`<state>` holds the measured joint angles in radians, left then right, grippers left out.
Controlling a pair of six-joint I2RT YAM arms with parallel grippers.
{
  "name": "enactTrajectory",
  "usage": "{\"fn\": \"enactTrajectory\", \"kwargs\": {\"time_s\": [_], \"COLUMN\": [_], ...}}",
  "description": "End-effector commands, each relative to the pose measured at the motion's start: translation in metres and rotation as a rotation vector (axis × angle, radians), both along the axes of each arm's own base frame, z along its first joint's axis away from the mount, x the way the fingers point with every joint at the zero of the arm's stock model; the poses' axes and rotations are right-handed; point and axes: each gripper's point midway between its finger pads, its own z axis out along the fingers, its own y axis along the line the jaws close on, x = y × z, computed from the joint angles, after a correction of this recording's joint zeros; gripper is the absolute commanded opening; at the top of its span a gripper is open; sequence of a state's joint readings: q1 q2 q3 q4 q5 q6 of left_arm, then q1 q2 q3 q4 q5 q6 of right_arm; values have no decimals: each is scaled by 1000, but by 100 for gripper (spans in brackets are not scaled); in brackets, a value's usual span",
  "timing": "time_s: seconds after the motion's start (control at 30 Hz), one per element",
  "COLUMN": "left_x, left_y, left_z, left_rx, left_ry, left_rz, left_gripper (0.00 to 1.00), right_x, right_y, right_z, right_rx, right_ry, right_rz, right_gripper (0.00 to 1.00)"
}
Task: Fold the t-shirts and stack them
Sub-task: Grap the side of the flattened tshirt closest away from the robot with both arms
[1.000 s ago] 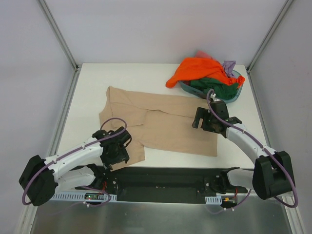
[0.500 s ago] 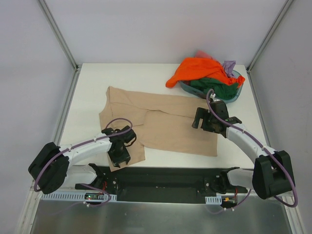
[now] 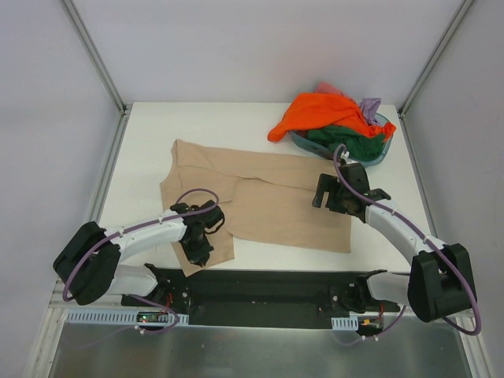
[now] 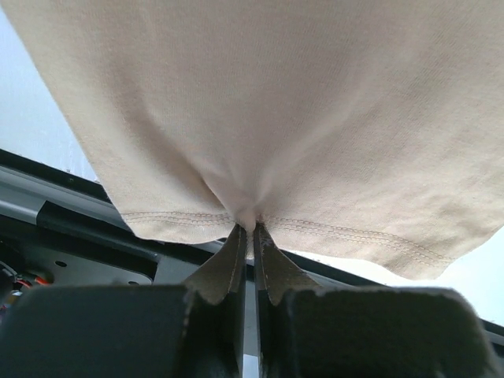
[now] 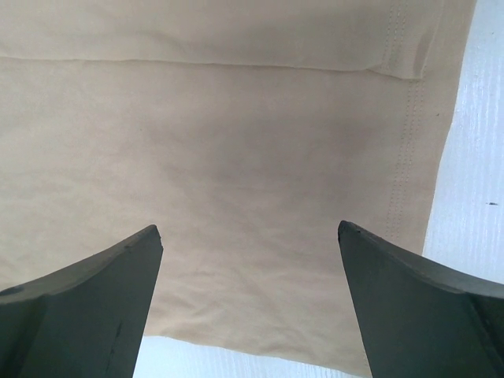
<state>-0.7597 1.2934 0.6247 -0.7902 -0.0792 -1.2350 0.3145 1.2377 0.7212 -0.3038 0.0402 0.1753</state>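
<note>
Nearest the arms' bases, the left pincer [image 4: 252, 228] is pressed together on the near hem of the tan-beige t-shirt [image 3: 268, 197]. A small pleat of cloth is pinched between its fingertips just above the double line of stitching. In the overhead view this grip sits at the shirt's near left corner, close to the near edge of the white table [image 3: 220, 122].

The tan-beige shirt lies spread across the middle of the table, mostly flat, with a few soft creases. Its far side is already folded over toward the middle.

Farther along, the right pincer [image 5: 248, 232] is spread wide above the right part of the same shirt, near its stitched side edge. Nothing is between its fingers. The tips do not touch the cloth.

At the far right corner stands a teal basin [image 3: 383, 150]. Heaped in it are the orange t-shirt [image 3: 319, 110] on top, the dark green t-shirt [image 3: 350, 140] below, and bits of the lilac t-shirt [image 3: 370, 105] and the pinkish red t-shirt [image 3: 327, 87] at the back.

The step in hand appears to be the next fold of the tan-beige shirt, with only one corner gripped. The next move likely calls for the right pincer to come down and close on the hem or edge on its side, so both arms can lift and carry the cloth over evenly. A one-sided pull could skew the shirt.
</note>
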Motion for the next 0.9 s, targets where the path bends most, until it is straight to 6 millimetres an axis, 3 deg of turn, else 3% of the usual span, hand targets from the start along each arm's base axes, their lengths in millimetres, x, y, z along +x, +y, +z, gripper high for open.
{"fn": "enactTrajectory", "kwargs": {"time_s": [0.0,0.2,0.37,0.57,0.63,0.87], "left_x": [8,17,22,20,20,21], "left_y": [16,27,17,7,6,7], "left_z": [-7,0,10,16,16,17], "left_rx": [79,76,5,-66,-77,-70], "left_ry": [-40,-67,-89,-98,-97,-105], "left_rz": [-26,-1,-39,-97,-108,-117], "left_gripper": [0,0,0,0,0,0], "right_x": [-10,-42,-82,-122,-128,-124], "right_y": [-7,-30,-50,-64,-60,-52], "right_z": [2,-2,-7,-34,-43,-59], "right_rx": [-19,-62,-41,-27,4,69], "right_ry": [2,37,47,115,136,133], "right_rz": [-18,-110,-255,-371,-384,-414], "right_gripper": [96,96,96,97,93,78]}}
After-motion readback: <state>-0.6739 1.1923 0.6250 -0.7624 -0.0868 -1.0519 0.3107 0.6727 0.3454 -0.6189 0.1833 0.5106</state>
